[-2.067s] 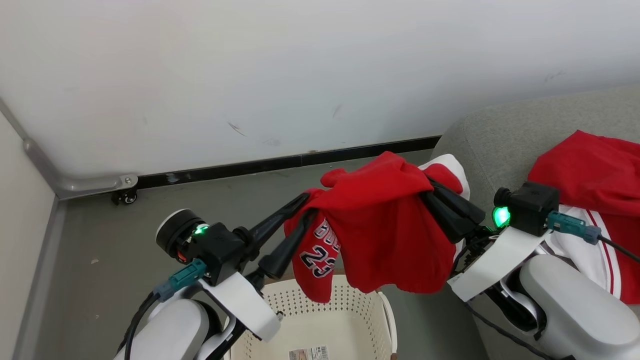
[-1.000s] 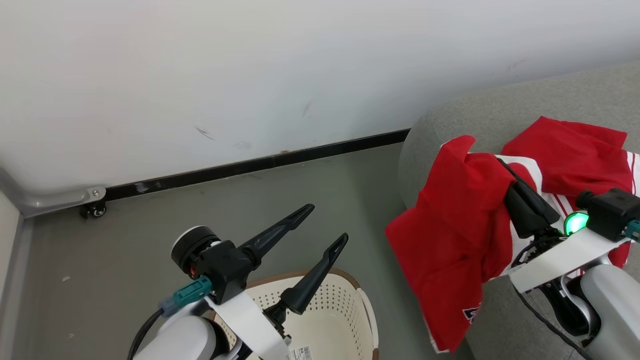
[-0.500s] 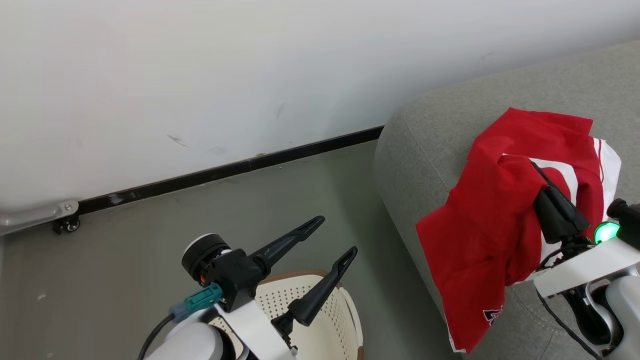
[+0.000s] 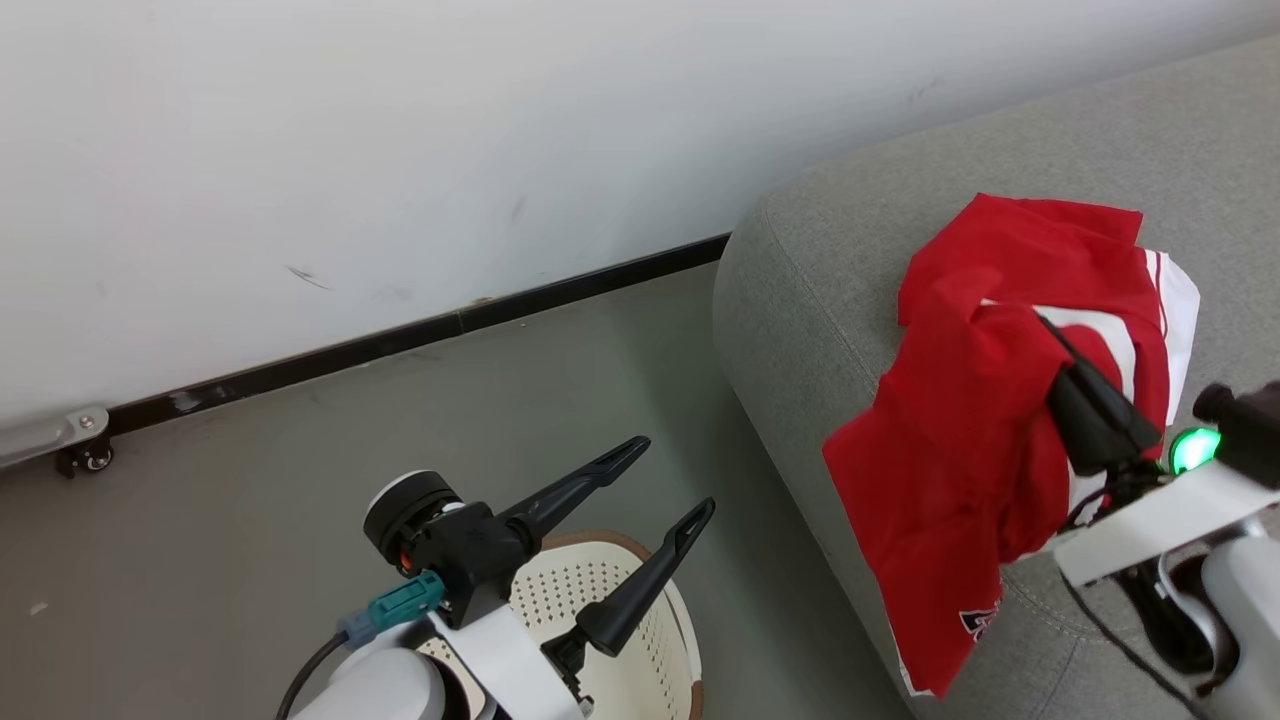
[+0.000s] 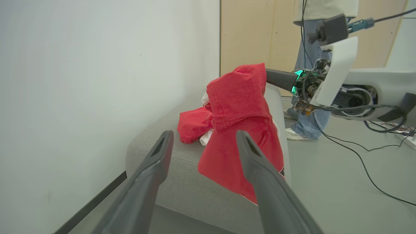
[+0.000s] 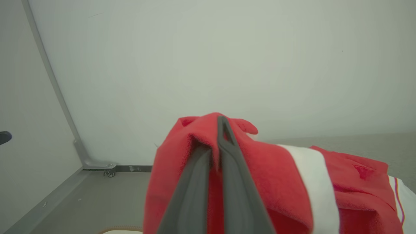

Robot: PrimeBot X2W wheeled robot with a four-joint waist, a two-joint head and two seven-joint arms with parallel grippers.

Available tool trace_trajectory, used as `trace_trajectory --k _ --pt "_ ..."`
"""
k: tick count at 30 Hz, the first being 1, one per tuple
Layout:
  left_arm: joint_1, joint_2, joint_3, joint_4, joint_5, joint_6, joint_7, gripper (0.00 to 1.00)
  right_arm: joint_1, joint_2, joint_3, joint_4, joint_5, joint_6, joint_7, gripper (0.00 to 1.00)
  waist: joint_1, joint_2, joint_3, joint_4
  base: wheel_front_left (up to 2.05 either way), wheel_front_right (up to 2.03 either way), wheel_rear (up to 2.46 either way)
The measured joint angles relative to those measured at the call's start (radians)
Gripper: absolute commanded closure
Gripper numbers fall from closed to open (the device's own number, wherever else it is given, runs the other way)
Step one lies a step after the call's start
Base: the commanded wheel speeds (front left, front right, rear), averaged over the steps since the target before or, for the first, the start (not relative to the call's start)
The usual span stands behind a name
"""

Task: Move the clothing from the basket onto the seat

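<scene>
**Red garment gripped over the seat, left claw spread and empty**

Nearest the robot, the basket stands on the grey floor at the bottom of the head view, showing its perforated cream wall and brown rim. Just above it hangs the left gripper, its two dark fingers spread wide with nothing between them.

To the right, the right gripper is pinched fully closed on a red garment, its fingers buried in a fold beside a white band. The cloth hangs from that grip over the rounded edge of the seat. Its lower hem, with a small dark-and-white print, trails down the grey side. Whether it bears on the cushion cannot be told.

Just behind it a second garment, red with white panels and striped trim, lies bunched on the seat top, touching the held one.

Farther back, a black skirting strip runs along the foot of the white wall. In the left wrist view, beyond the seat, a person's legs in jeans stand near loose cables.
</scene>
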Motion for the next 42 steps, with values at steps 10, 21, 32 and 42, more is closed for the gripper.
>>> trace_trajectory --k 10,21,32,42 --pt "-0.002 0.025 0.003 -0.01 0.007 0.0 0.002 0.0 -0.187 -0.061 -0.054 0.0 0.001 0.0 0.04 1.0 0.0 0.0 0.031 -0.008 0.0 0.0 0.0" --pt "-0.008 0.045 0.021 -0.055 0.016 0.005 0.011 0.0 -0.385 -0.141 -0.19 0.086 0.037 0.0 0.114 1.0 0.0 0.0 0.076 -0.003 0.0 0.0 0.0" --pt "-0.037 0.061 0.024 -0.106 0.035 0.011 0.036 0.0 -0.464 -0.235 -0.333 0.21 0.064 0.0 0.149 1.0 0.0 0.0 0.127 0.007 0.0 0.0 0.0" --pt "-0.064 0.08 0.035 -0.149 0.045 0.026 0.063 0.0 -0.462 -0.288 -0.384 0.309 0.089 0.0 0.156 1.0 0.0 0.0 0.177 0.013 0.0 0.0 0.0"
